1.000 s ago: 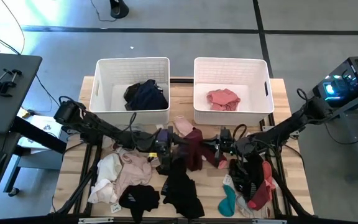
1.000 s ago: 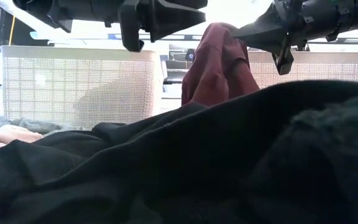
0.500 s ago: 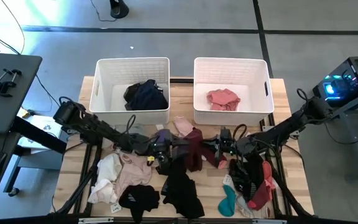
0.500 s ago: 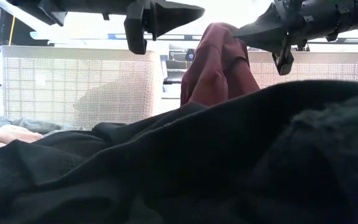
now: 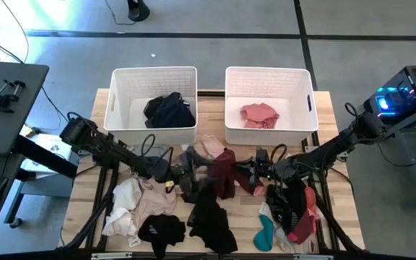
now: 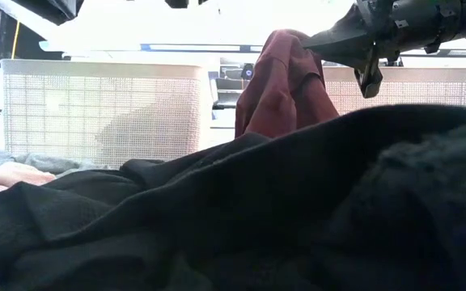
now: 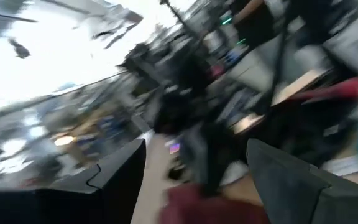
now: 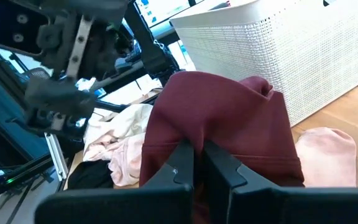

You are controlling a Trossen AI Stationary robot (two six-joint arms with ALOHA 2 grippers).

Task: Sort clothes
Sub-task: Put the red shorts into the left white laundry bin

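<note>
So, status by item:

right claw: you have it pinched tight on the maroon garment, fingers closed into a fold near its top edge. That grip is why the cloth hangs in a peak in the low view instead of lying flat.

maroon garment: lifted at mid-worktop, just in front of the gap between the two bins; its lower part drapes onto the pile.

left claw: near the maroon piece, over the dark clothes; fingers look spread with nothing between them in its wrist view, though that view is smeared. Probably placed to help separate items.

left bin: holds a navy garment, so read it as the darks side.

right bin: holds a pink garment; likely reds and pinks, so maroon probably goes here.

remaining pile: black, cream, pink, teal and red pieces along the worktop's near edge, unsorted. Task looks early.
</note>
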